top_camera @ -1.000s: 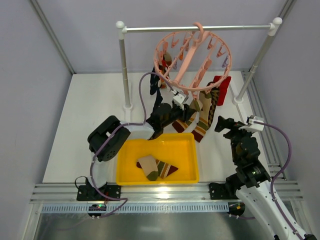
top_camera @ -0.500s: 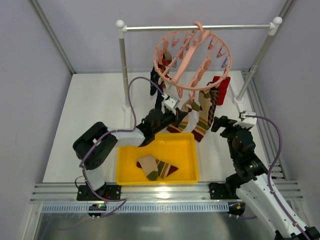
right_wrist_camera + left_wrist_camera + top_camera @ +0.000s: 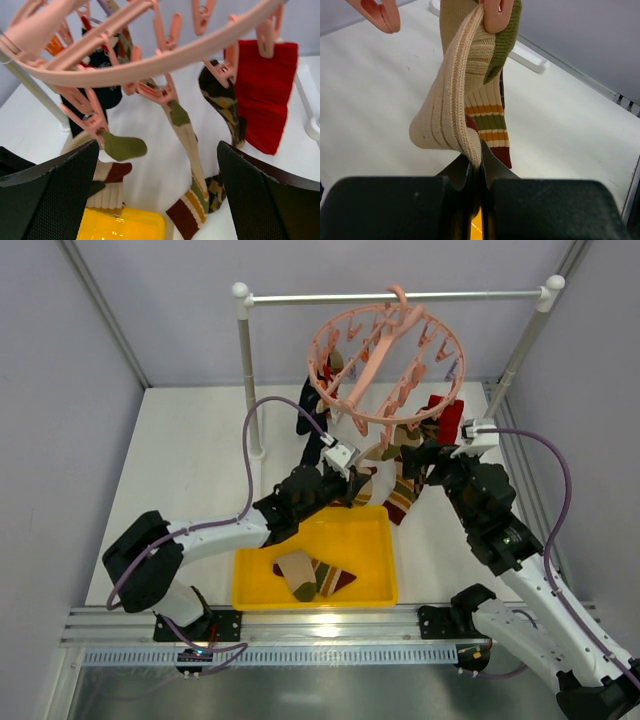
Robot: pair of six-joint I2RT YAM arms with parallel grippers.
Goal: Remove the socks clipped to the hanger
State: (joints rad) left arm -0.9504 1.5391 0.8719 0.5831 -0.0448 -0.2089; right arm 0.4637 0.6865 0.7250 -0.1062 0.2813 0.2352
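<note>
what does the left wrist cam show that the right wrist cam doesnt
Left wrist only: the left end effector shut on a tan ribbed sock. Right wrist only: the hanger ring, the red sock, the argyle sock, and the open right end effector. Both: pink clips holding socks above the white table.

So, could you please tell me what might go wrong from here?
The left gripper pinches only a thin fold of the cream ribbed striped sock, so it may slip off. The sock hangs from a pink plastic clip; pulling could swing the round salmon-pink plastic hanger toward the open right gripper nearby.
</note>
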